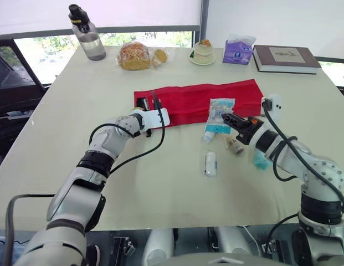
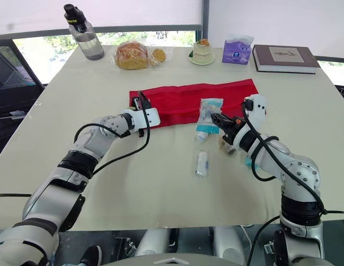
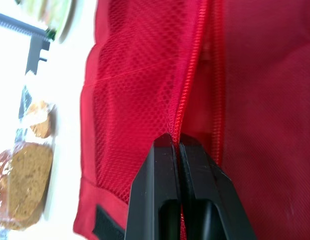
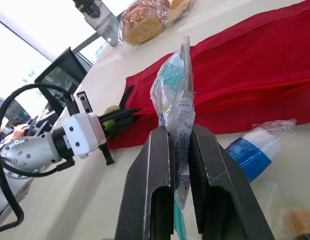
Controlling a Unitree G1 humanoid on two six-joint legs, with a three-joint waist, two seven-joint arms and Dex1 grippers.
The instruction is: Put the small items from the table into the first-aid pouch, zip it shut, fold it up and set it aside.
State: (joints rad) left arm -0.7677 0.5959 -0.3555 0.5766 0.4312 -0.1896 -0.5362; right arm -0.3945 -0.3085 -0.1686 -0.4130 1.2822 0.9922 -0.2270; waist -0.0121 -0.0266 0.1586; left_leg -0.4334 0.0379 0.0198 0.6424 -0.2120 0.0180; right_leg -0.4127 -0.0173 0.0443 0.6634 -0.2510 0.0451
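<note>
The red mesh first-aid pouch [image 1: 199, 100] lies unfolded flat across the middle of the table. My left gripper [image 1: 145, 105] is at its left end, shut on the zipper edge [image 3: 187, 100] of the pouch. My right gripper [image 4: 179, 132] is shut on a clear plastic packet [image 1: 221, 109] with teal contents, held upright just above the pouch's near edge. Loose on the table in front of the pouch are a white and blue tube [image 1: 209, 133], a small clear packet [image 1: 210, 164], a round beige item [image 1: 234, 146] and a teal item [image 1: 260, 161] partly hidden behind my right arm.
Along the far edge stand a water bottle [image 1: 86, 34], a bag of bread [image 1: 135, 55], a small dessert cup on a plate [image 1: 203, 52], a purple tissue box [image 1: 238, 50] and a brown book [image 1: 285, 58]. The white housing of my right wrist camera is by the pouch's right end.
</note>
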